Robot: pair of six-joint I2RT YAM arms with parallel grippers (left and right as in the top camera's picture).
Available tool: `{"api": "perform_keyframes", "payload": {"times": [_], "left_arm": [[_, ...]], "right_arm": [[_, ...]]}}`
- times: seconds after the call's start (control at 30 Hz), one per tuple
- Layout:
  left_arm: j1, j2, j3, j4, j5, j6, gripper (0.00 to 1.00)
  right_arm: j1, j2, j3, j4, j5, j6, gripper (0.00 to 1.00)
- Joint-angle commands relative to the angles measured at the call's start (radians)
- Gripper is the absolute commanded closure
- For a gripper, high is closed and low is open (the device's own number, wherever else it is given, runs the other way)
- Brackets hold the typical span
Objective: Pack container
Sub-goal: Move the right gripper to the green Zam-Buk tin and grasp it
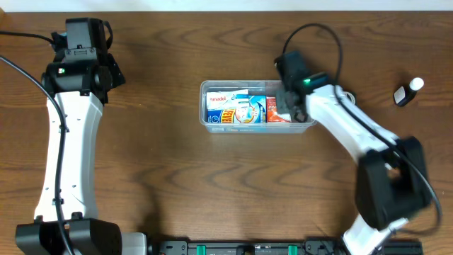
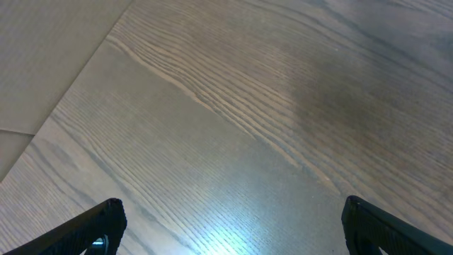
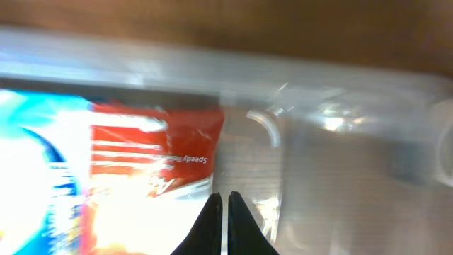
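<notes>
We are looking down on the wooden table (image 1: 177,177), where the clear container (image 1: 203,106) is lying near centre, its long axis running 9 to 3 o'clock. A blue box (image 1: 241,110) and red packet (image 1: 277,112) are lying inside. Our right gripper (image 3: 221,207) is sitting at its 3 o'clock end, fingers pinched together on nothing; our left gripper (image 2: 233,227), toward 10 o'clock, is gaping wide

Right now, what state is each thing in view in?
container, lidless, partly filled
orange-and-white box, inside, left end
blue-and-white packet, inside, middle
red packet, inside, right of the blue-and-white one
right hand, shut on nothing, at the container's right end
left hand, open, over bare table
white-capped bottle, on the table, outside the container
</notes>
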Motion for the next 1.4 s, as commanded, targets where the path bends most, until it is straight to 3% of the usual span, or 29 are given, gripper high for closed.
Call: {"api": "perform_keyframes", "payload": {"times": [0.0, 0.13, 0.27, 0.3, 0.37, 0.4, 0.53, 0.67, 1.07, 1.37], "left_arm": [[0.003, -0.004, 0.007, 0.000, -0.023, 0.002, 0.02], [0.003, -0.004, 0.007, 0.000, -0.023, 0.002, 0.02], [0.003, -0.003, 0.007, 0.000, -0.023, 0.002, 0.02], [0.003, -0.003, 0.007, 0.000, -0.023, 0.002, 0.02], [0.003, -0.004, 0.007, 0.000, -0.023, 0.002, 0.02], [0.003, -0.003, 0.007, 0.000, -0.023, 0.002, 0.02], [0.003, -0.003, 0.007, 0.000, -0.023, 0.002, 0.02], [0.003, -0.004, 0.007, 0.000, -0.023, 0.002, 0.02], [0.003, -0.004, 0.007, 0.000, -0.023, 0.002, 0.02], [0.003, -0.003, 0.007, 0.000, -0.023, 0.002, 0.02]], "right_arm": [[-0.046, -0.185, 0.083, -0.011, 0.000, -0.038, 0.96], [-0.124, -0.328, 0.093, -0.043, 0.001, -0.040, 0.93], [-0.242, -0.397, 0.093, -0.096, 0.004, -0.042, 0.81], [-0.272, -0.398, 0.093, -0.110, 0.004, -0.042, 0.72], [-0.334, -0.391, 0.087, -0.135, -0.001, -0.046, 0.39], [-0.364, -0.383, 0.079, -0.143, -0.009, -0.064, 0.27], [-0.440, -0.330, 0.037, -0.137, -0.080, -0.154, 0.03], [-0.462, -0.234, 0.031, -0.136, -0.131, -0.243, 0.01], [-0.463, 0.075, 0.031, -0.002, -0.151, -0.239, 0.01], [-0.463, 0.202, 0.031, 0.069, -0.161, -0.232, 0.01]]}}
